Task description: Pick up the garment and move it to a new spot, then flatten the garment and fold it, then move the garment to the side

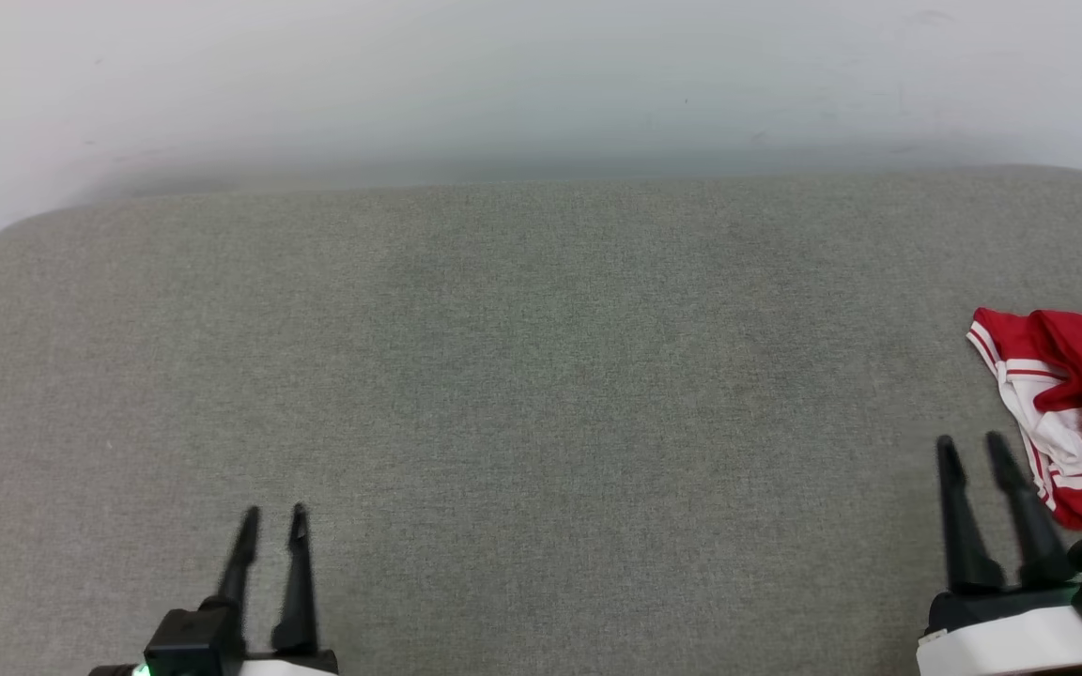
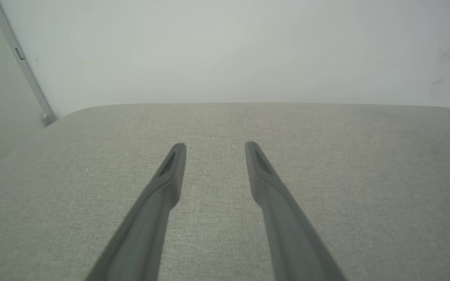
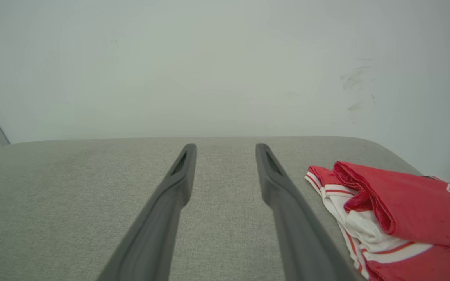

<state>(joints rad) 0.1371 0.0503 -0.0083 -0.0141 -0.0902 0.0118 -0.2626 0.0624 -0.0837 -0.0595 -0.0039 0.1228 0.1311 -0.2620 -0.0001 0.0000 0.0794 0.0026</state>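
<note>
The red garment point(image 1: 1081, 404) with white sleeves and striped trim lies bunched at the right edge of the grey cushioned surface point(image 1: 541, 376), partly cut off by the frame. In the right wrist view the garment point(image 3: 397, 210) sits just right of my fingers, a bit of dark lettering showing at its far right. My right gripper point(image 1: 971, 448) is open and empty, just left of the garment's near part, not touching it. At the lower left my left gripper point(image 1: 273, 516) hovers open and empty over bare fabric; the left wrist view shows the left gripper point(image 2: 215, 147) with nothing between its fingers.
A pale wall point(image 1: 541, 84) rises right behind the surface's far edge. The surface has rounded far corners, one at the left point(image 1: 6, 235). A grey vertical strip point(image 2: 25, 70) runs down the wall at the left of the left wrist view.
</note>
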